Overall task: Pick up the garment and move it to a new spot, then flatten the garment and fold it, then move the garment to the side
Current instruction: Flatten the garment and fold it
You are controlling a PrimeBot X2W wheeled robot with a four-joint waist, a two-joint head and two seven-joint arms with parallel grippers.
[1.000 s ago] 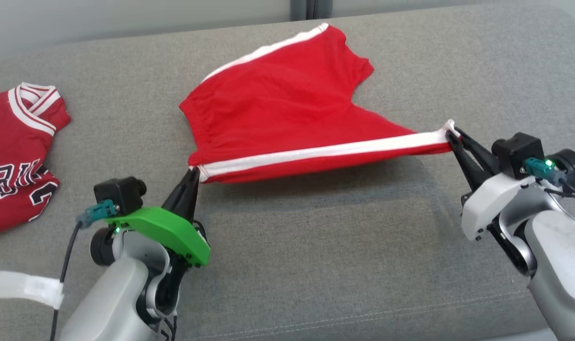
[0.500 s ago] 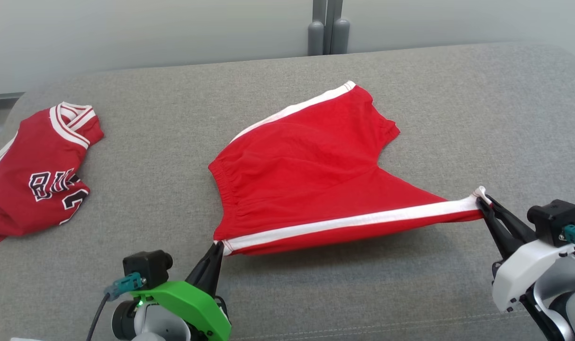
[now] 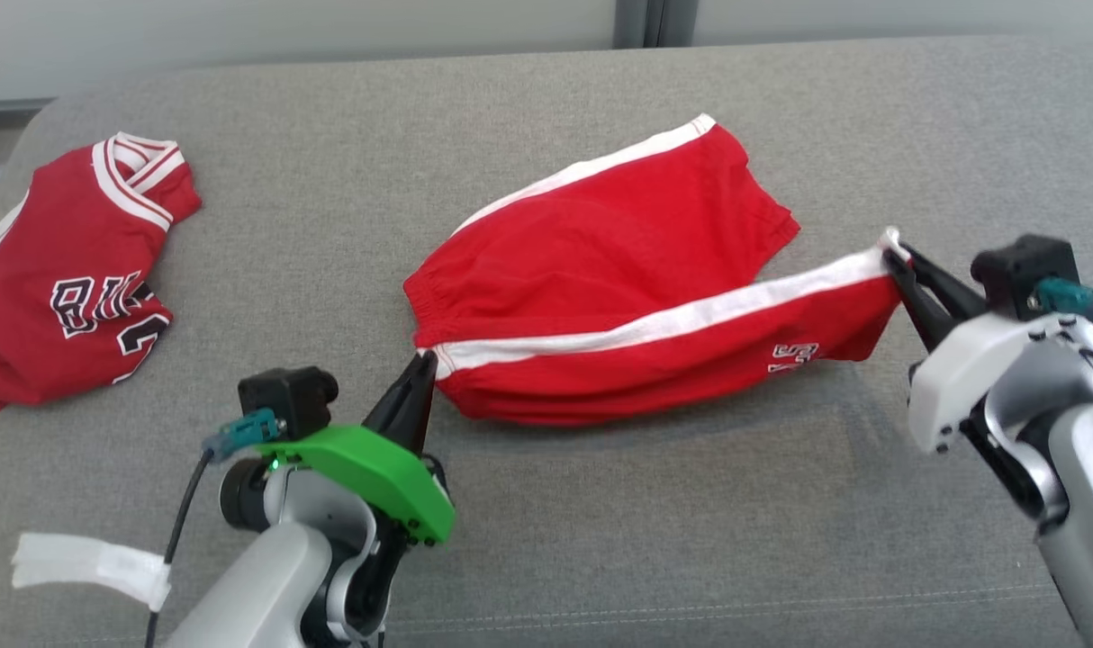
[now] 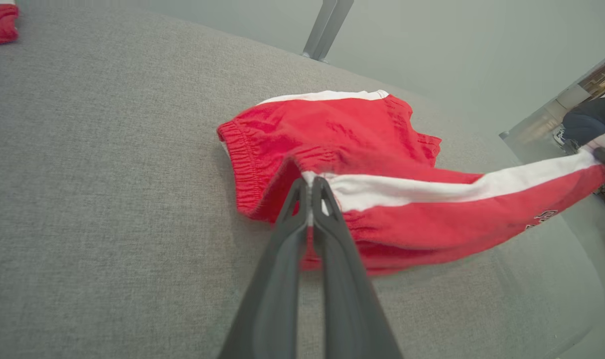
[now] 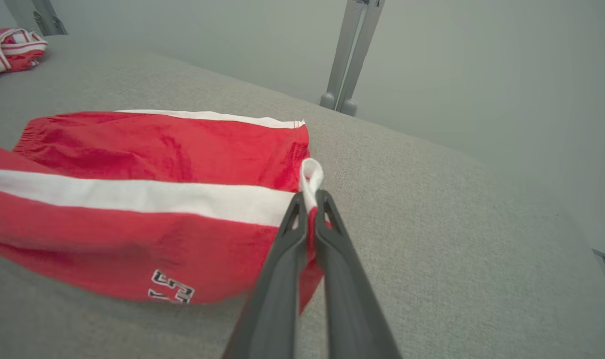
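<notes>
Showing a pair of red shorts point(image 3: 618, 234) at the centre of the head view, lying on a grey fabric cushion point(image 3: 600, 540). The far half of the shorts rests flat, running towards the upper right. The near half is lifted off the cushion and hangs in a shallow sag between two robot grippers.

The left gripper point(image 3: 423, 364), at lower centre-left, has its dark fingers pinched tight on the waistband corner, where a white stripe point(image 3: 654, 324) begins. The right gripper point(image 3: 898, 261), at the right edge, has its fingers clamped just as narrowly on the leg hem at the stripe's other end; a small loop of white cloth pokes up above the tips in the right wrist view. A second red garment, a jersey point(image 3: 69, 288) with dark lettering, lies well apart at the far left.

This looks like the fold: the raised striped edge seems meant to go over onto the flat half. To do it well, both grippers should travel together towards the top of the frame, level with each other, with just enough pull to take out the sag. The held stripe should land along the white edge of the far side. Lifting too little risks dragging the bottom layer into wrinkles. Lowering the cloth fully before letting go should help it lie flat.
</notes>
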